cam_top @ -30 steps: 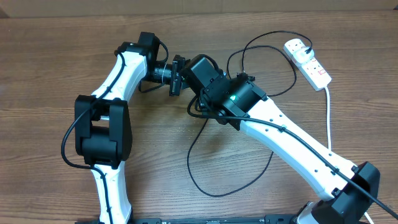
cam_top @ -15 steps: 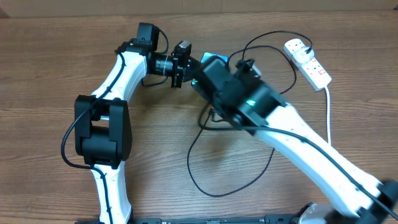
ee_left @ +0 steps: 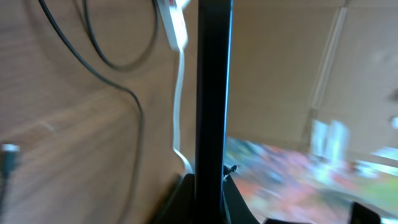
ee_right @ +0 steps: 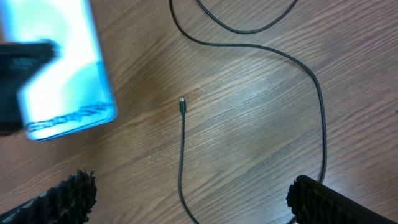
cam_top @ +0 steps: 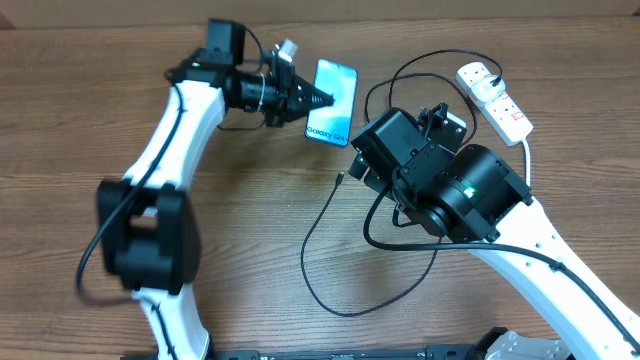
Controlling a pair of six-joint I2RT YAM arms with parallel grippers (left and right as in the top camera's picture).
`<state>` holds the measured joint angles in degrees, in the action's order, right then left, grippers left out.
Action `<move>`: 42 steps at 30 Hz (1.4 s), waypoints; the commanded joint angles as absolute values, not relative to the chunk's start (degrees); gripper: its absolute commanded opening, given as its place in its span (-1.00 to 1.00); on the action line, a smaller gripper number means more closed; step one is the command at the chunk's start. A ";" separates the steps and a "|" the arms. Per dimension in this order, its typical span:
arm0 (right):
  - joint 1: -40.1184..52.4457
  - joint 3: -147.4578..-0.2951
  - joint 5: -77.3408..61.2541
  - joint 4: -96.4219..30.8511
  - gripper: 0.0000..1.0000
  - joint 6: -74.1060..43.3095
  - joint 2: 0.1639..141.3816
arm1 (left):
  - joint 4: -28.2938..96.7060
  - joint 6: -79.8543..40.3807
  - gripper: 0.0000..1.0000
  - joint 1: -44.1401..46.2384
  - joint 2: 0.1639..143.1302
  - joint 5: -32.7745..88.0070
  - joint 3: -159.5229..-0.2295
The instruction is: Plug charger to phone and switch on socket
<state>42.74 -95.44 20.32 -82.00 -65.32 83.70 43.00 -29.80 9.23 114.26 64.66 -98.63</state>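
Note:
The phone [cam_top: 332, 102], its light blue screen lit, is held edge-on between the tips of my left gripper [cam_top: 312, 100], which is shut on it at the back of the table. In the left wrist view the phone [ee_left: 214, 93] is a dark vertical bar rising from the gripper [ee_left: 209, 196]. The charger cable [cam_top: 320, 260] loops loosely over the wood, and its connector tip [cam_top: 340, 180] lies free on the table, below the phone. My right gripper [ee_right: 193, 205] hovers open above the cable [ee_right: 181, 155], with the tip [ee_right: 182, 103] ahead of it. The white socket [cam_top: 495, 98] lies at the back right.
The socket's thick white lead [cam_top: 528, 190] runs down the right side past my right arm [cam_top: 520, 240]. More black cable loops [cam_top: 430, 110] lie between the phone and the socket. A cardboard wall [cam_top: 420, 8] borders the far edge.
My right gripper has opened wide and pulled back to the right, leaving the connector tip on the table. My left gripper has carried the phone slightly farther back, now uncovered.

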 commanded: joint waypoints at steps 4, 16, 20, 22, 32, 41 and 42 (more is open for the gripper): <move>42.28 -96.40 20.95 -81.80 1.00 -64.66 83.81 | 46.57 -27.51 -0.92 8.93 99.18 35.66 -99.92; 42.30 -95.24 20.91 -80.14 1.00 -72.01 88.77 | 49.89 -33.78 -0.92 8.56 96.79 31.57 -99.85; 42.30 -94.98 20.75 -79.68 1.00 -72.03 90.48 | 49.28 -34.94 -0.92 7.18 96.86 31.51 -99.85; 42.30 -94.30 19.97 -78.67 1.00 -72.01 91.07 | 49.36 -35.27 -0.92 6.09 96.86 31.55 -99.85; 42.28 -93.60 10.55 -72.84 0.96 -65.71 100.40 | 52.99 -36.14 -0.92 2.90 96.86 30.22 -99.81; 39.94 -93.60 10.39 -70.91 0.69 -65.71 105.60 | 53.80 -36.01 -0.92 2.90 96.97 29.82 -99.79; 39.53 -93.58 10.39 -70.70 0.67 -65.71 105.80 | 53.80 -36.01 -0.92 2.90 96.97 29.82 -99.79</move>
<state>41.28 -93.62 10.48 -71.22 -66.19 105.51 54.28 -35.68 2.90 97.10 29.67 -99.04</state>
